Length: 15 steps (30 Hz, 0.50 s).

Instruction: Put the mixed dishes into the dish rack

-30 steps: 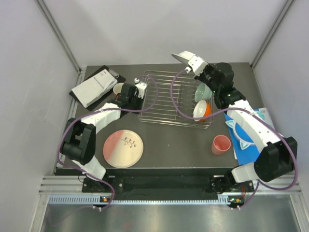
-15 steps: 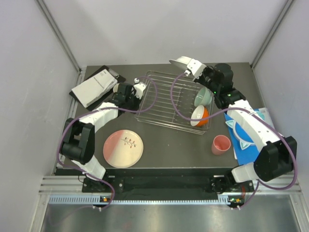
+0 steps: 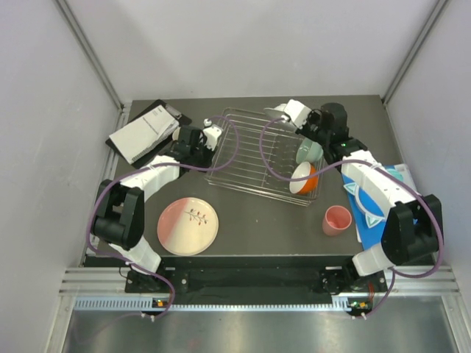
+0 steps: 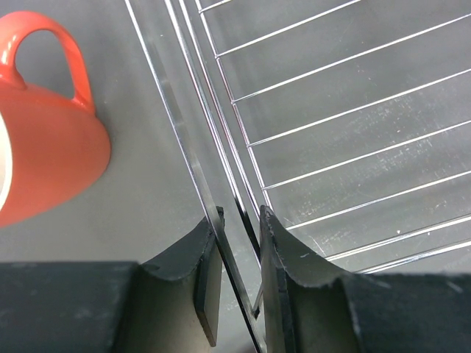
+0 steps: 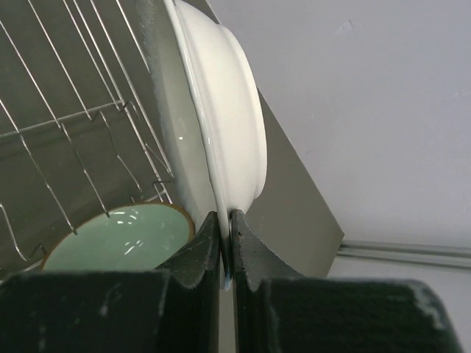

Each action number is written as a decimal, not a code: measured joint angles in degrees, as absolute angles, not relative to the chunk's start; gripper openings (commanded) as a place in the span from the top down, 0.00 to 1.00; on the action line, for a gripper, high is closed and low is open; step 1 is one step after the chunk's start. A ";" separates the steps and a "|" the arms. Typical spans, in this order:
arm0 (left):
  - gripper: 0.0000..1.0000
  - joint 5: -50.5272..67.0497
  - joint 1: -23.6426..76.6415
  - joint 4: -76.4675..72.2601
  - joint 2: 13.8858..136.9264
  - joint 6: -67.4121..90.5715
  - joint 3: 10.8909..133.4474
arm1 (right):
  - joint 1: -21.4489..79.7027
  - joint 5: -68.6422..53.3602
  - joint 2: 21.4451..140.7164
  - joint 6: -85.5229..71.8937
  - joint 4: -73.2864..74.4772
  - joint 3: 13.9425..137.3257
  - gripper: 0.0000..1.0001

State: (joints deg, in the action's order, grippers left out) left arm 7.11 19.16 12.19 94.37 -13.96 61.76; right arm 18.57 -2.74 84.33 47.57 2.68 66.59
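on the grey table (image 3: 280, 228), centre: dish rack (image 3: 250, 158), silver wire, lying askew. off the rack's near left corner, pink-and-cream plate (image 3: 188, 225) lies flat on the table, well apart from the wires. over the rack's far right corner, white plate (image 3: 274, 112) stands on edge, its rim pinched between the pressed-together fingers of the right gripper (image 3: 289, 115); the wrist view shows the pads (image 5: 210, 235) tight on the thin rim, with the plate (image 5: 235, 125) upright beside the rack bars (image 5: 66, 125). inside the rack's right end, mint green bowl (image 3: 313, 149) leans on its side, with an orange-and-white bowl (image 3: 303, 176) just nearer. outside the rack's left rim, orange handled mug (image 4: 44, 147) rests on the table, close to the wires. off the rack's near right corner, salmon-pink cup (image 3: 338, 220) stands upright. at the rack's left rim, left gripper (image 4: 239, 220) is narrowed onto the rim wires, which run between its fingers (image 4: 280, 250).
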 measured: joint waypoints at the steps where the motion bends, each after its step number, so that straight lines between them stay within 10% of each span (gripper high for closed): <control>1: 0.95 7.14 19.16 12.21 94.37 -13.96 61.76 | 18.48 -2.46 84.51 47.55 2.70 66.32 1.00; 15: 0.95 7.51 18.90 12.29 94.37 -14.15 61.78 | 17.76 -3.31 86.85 48.53 2.26 66.26 1.00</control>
State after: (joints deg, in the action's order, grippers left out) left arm 7.51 18.90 12.29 94.37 -14.15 61.78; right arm 17.76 -3.31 86.85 48.53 2.26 66.26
